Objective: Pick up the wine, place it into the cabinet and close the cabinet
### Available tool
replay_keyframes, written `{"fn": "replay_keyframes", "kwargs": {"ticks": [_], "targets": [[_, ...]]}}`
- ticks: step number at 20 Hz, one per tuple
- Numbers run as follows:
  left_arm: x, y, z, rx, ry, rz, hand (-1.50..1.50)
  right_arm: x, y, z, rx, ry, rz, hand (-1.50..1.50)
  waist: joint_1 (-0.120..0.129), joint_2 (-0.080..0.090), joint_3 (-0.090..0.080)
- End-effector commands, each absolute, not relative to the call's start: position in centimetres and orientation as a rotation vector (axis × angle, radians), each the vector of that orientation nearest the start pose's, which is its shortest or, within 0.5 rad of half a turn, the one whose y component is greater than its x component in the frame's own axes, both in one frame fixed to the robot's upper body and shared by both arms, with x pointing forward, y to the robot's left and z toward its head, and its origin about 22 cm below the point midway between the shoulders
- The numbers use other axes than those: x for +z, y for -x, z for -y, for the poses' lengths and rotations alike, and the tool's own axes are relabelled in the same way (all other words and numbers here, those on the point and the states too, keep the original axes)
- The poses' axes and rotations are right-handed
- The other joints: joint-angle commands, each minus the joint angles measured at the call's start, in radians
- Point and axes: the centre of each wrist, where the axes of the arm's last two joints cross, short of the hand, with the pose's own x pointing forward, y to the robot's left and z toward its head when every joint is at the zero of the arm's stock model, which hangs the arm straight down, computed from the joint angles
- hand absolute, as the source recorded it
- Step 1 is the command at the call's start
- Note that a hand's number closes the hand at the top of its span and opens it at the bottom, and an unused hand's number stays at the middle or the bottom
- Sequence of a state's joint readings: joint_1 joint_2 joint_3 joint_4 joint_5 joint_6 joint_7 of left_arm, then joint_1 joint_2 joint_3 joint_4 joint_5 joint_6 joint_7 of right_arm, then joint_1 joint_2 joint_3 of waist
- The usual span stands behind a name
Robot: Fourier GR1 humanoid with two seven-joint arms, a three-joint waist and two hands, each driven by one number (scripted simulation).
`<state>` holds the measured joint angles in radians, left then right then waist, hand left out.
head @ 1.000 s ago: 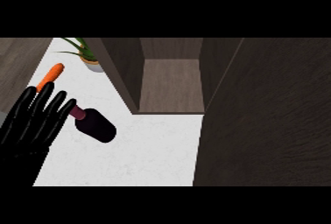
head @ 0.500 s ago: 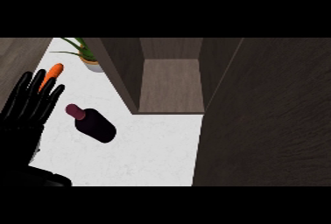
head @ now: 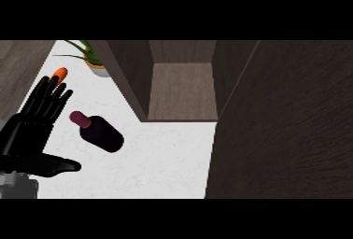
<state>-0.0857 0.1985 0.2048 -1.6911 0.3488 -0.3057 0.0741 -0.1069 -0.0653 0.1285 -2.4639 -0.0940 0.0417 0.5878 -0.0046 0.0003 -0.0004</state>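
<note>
**a:** head view: white marbled counter (head: 158, 158) seen from steeply above, with a dark wood cabinet (head: 183, 91) standing open at the top middle and its door (head: 283, 121) swung out along the right. a potted plant (head: 93, 60) sits in the far left corner, and the tip of a carrot (head: 60, 73) pokes out past the fingertips.

**b:** where's the wine?

**a:** the wine bottle (head: 100, 132) is standing upright on the counter, left of centre and near the cabinet's front edge. it looks diagonal from above: neck up-left, fat end down-right. the left hand (head: 34, 128) is just to its left, fingers straight and a bit fanned, thumb stuck out low, holding nothing. the neck end is the part closest to those fingers, though i can't tell if anything's touching.

**b:** and the right hand?

**a:** not showing at all, so i'd guess the left does the pick (it's the only one around).

**b:** room to work?

**a:** bare counter below and right of the bottle. the open shelf is up-right of it, and the cabinet's left wall edge looks like the thing to clear on the way in.
</note>
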Motion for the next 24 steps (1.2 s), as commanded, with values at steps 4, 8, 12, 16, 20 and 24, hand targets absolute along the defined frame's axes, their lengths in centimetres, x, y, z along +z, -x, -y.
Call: {"fn": "replay_keyframes", "kwargs": {"ticks": [4,8,12,16,20,24], "targets": [[0.7,-26.6,-32.6,-0.085,0.228,1.662,-1.5,21.7,-13.5,21.1,0.243,-0.272,1.959,-1.5,-0.005,0.0,0.0],[-0.7,-26.9,-32.1,-0.101,0.229,1.653,-1.5,21.4,-14.0,20.1,0.223,-0.277,1.973,-1.5,0.0,0.0,0.0],[-4.0,-28.3,-34.1,-0.091,0.196,1.628,-1.5,22.0,-14.3,20.4,0.234,-0.289,1.965,-1.5,-0.01,0.003,-0.001],[-6.5,-27.2,-32.9,-0.091,0.245,1.629,-1.5,21.9,-13.0,21.6,0.249,-0.274,1.977,-1.5,-0.006,0.0,0.0],[-9.5,-25.8,-33.8,-0.099,0.227,1.616,-1.5,21.2,-14.3,20.8,0.24,-0.26,1.978,-1.5,-0.004,0.001,0.0],[-10.3,-26.8,-35.4,-0.091,0.25,1.599,-1.5,21.2,-14.6,20.7,0.218,-0.275,1.986,-1.5,-0.009,0.003,-0.001]]}}
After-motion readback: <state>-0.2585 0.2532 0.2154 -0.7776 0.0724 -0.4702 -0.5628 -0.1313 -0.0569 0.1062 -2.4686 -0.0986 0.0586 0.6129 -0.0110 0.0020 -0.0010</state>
